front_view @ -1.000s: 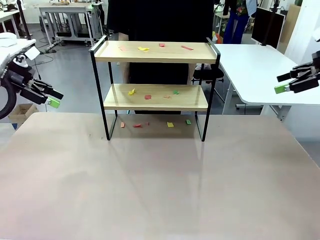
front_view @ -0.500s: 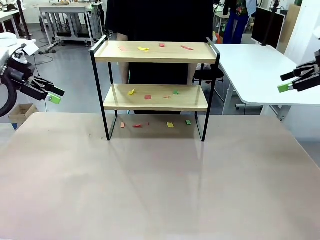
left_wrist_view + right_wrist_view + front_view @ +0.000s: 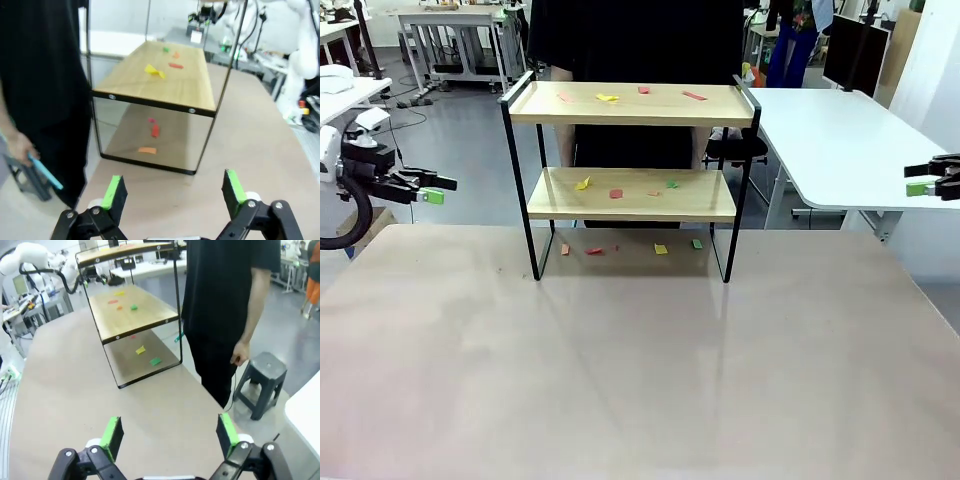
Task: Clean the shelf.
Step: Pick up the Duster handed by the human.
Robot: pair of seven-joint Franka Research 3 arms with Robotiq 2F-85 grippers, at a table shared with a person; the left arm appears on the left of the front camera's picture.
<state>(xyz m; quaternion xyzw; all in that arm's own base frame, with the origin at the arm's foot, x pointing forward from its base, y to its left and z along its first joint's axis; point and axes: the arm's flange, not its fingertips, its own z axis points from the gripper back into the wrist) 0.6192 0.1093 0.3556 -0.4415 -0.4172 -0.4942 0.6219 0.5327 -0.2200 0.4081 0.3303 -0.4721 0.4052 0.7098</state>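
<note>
Two-tier light-wood, black-framed shelf [image 3: 640, 108] stands upright, long axis left-right across my front view, broadside to me; left gripper [image 3: 438, 190] and right gripper [image 3: 923, 181] both released, empty.

Open table [image 3: 640, 380] before the shelf [image 3: 620, 208]

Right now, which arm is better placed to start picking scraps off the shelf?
Probably left: in the front view the open left gripper hangs nearer the shelf than the right gripper, also open.
</note>
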